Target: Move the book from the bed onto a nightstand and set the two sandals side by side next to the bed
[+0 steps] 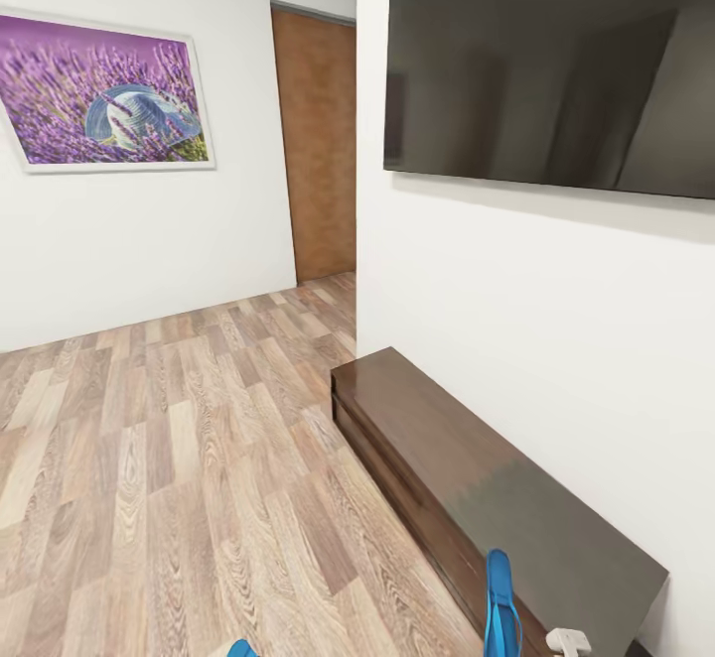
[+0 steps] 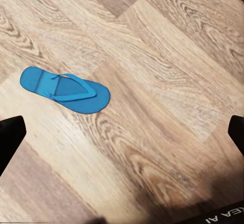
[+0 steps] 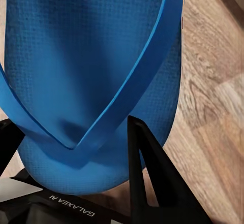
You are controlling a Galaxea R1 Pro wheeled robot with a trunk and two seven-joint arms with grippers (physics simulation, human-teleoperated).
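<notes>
Left gripper (image 2: 122,127): fingers spread wide, empty, above the wood-plank floor (image 2: 168,71). One blue sandal (image 2: 65,90) lies flat at its ten o'clock, long axis running ten to four. Right gripper (image 3: 76,148): clamped on the second sandal (image 3: 86,66), seen in the head view (image 1: 500,607) before the low dark cabinet (image 1: 497,478). The left arm appears nearer the floor sandal.

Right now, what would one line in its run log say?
right fingers: shut on bright blue flip-flop sandal | left fingers: open above second blue sandal on wood-plank floor
</notes>
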